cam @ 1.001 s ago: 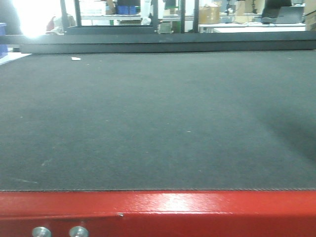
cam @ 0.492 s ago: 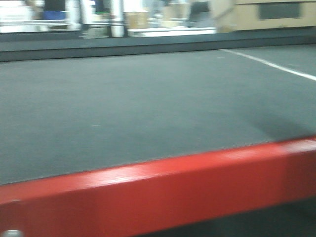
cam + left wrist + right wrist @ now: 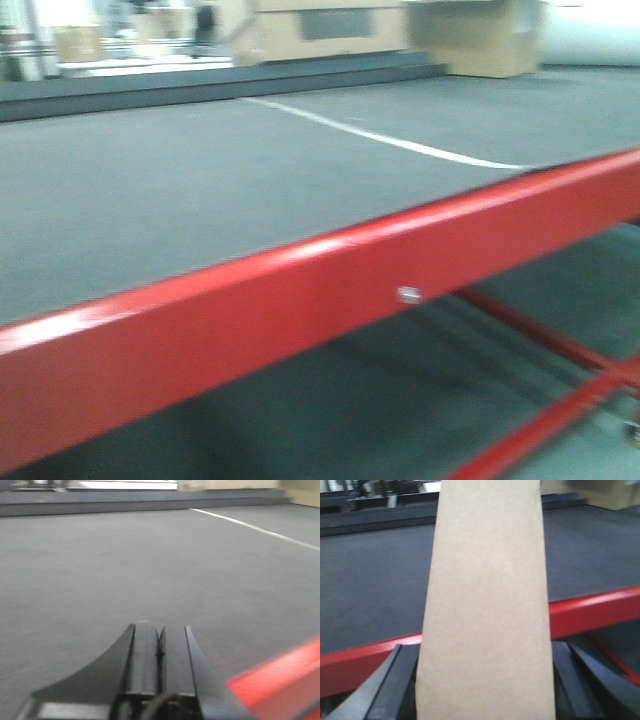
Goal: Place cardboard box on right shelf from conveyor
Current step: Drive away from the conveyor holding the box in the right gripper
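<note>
The cardboard box (image 3: 487,605) fills the middle of the right wrist view, plain tan and upright. My right gripper (image 3: 482,652) is shut on it, one black finger on each side. It is held in front of the conveyor's red frame (image 3: 590,610). The conveyor (image 3: 150,200) is a dark belt with a glossy red edge (image 3: 300,290) slanting across the front view. My left gripper (image 3: 159,630) is shut with nothing in it, low over the belt (image 3: 150,555) near the red edge (image 3: 280,685). The right shelf is out of view.
A white line (image 3: 380,135) crosses the belt. Big tan cartons (image 3: 490,35) stand beyond the belt's far right end. Red cross-bars (image 3: 540,340) run under the conveyor above a grey floor. A silver knob (image 3: 408,294) sits on the frame.
The front view has swung to the right: the red frame, level before, now slants up to the right, and the white line, far cartons and under-frame bars have come into sight.
</note>
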You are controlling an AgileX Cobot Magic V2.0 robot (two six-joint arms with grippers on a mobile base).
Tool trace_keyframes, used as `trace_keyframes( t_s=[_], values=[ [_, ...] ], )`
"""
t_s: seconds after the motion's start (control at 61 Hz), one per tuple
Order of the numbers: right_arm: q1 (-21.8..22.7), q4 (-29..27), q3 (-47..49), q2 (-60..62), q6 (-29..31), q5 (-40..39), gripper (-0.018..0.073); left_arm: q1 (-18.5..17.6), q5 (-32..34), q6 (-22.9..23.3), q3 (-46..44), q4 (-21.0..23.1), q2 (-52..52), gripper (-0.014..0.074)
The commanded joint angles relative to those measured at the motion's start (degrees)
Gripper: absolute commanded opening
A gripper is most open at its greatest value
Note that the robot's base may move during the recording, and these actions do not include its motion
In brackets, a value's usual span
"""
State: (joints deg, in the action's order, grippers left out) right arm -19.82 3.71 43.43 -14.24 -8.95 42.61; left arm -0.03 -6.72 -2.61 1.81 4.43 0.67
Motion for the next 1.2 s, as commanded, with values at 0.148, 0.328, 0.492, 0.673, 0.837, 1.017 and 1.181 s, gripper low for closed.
trace_keyframes(
  t_s=[0.148,0.328,0.492,0.673,0.837,1.017,1.181],
  values=[
    [-0.01,0.22,1.5,-0.65,0.55,-6.05,0.0235,0.03,4.84,-0.02,0.54,0.34,0.87,-0.0116],
    [-0.01,0.22,1.5,-0.65,0.55,-6.05,0.0235,-0.29,4.84,-0.02,0.54,0.34,0.87,-0.0116],
    [-0.01,0.22,1.5,-0.65,0.55,-6.05,0.0235,-0.29,4.84,-0.02,0.54,0.34,0.87,-0.0116],
    [-0.01,0.22,1.5,-0.65,0.55,-6.05,0.0235,-0.29,4.84,-0.02,0.54,0.34,0.87,-0.0116],
    [-0.01,0.22,1.5,-0.65,0.55,-6.05,0.0235,-0.17,4.84,-0.02,0.54,0.34,0.87,-0.0116],
    [-0.01,0.22,1.5,-0.65,0.55,-6.05,0.0235,-0.17,4.84,-0.02,0.54,0.34,0.87,-0.0116],
    [-0.01,0.22,1.5,-0.65,0.55,-6.05,0.0235,-0.17,4.84,-0.02,0.54,0.34,0.87,-0.0116]
  ],
)
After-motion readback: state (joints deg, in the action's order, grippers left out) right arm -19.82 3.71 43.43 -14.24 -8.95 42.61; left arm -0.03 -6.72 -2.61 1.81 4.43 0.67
